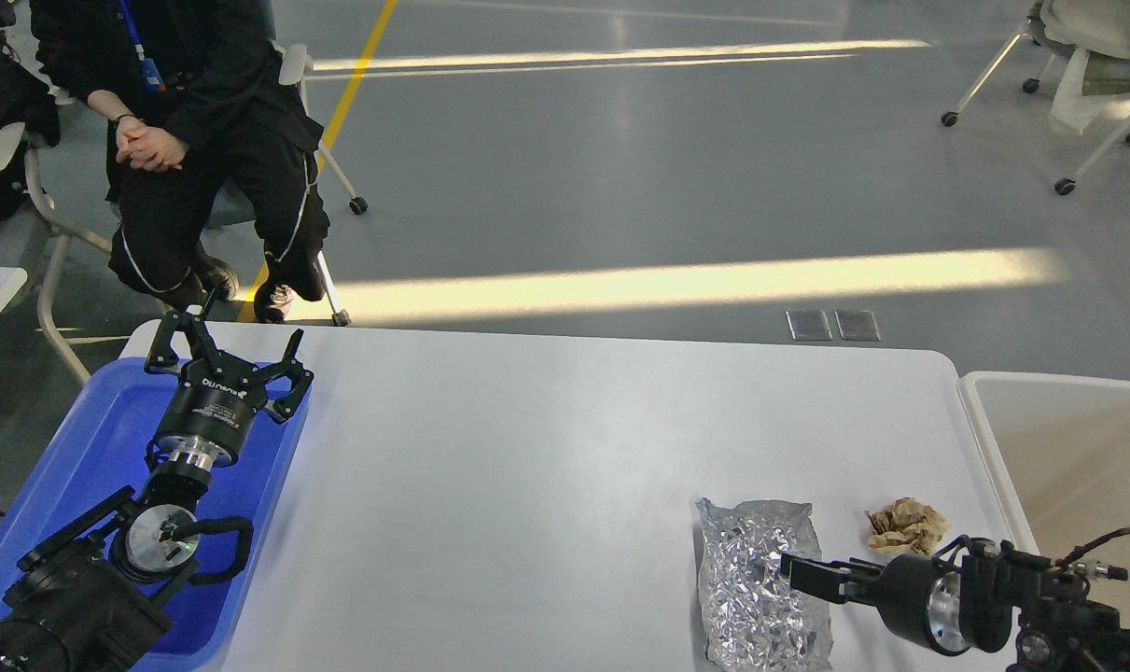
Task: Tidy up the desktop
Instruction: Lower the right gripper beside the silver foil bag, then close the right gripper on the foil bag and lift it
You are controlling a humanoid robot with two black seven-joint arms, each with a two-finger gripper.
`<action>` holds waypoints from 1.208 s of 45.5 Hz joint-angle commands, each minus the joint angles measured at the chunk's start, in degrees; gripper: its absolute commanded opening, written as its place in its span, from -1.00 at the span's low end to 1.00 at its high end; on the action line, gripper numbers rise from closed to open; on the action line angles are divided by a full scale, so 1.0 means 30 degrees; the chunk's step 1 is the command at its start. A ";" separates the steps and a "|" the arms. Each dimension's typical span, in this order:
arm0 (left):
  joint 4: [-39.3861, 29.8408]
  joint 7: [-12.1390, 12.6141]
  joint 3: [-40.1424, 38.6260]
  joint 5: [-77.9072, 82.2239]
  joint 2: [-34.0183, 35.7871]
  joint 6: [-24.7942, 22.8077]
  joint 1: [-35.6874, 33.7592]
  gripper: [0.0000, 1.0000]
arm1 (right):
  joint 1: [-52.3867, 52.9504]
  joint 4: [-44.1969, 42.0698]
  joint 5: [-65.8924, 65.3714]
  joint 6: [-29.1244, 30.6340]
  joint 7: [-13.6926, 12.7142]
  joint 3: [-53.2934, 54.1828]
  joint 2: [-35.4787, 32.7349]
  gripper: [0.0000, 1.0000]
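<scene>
The desktop (527,467) is a wide white tabletop with rounded corners. A crinkled silver foil bag (751,621) lies on it at the front right. A crumpled brown paper wad (905,527) lies just right of the bag. My right gripper (801,576) comes in from the right edge, points left, and sits over the bag's right side. It is seen side-on, so its fingers cannot be told apart. My left gripper (231,343) is open and empty over the far right corner of the blue tray (89,439).
A beige bin (1068,439) stands against the table's right edge. The blue tray lies on the table's left end under my left arm. A person in black sits on a chair (201,140) beyond the table's far left corner.
</scene>
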 commanded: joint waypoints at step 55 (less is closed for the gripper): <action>0.0000 0.0000 -0.0017 -0.0001 0.0000 0.0000 -0.0009 1.00 | 0.0000 0.0519 -0.0394 -0.0173 0.0046 -0.0157 -0.0964 -1.00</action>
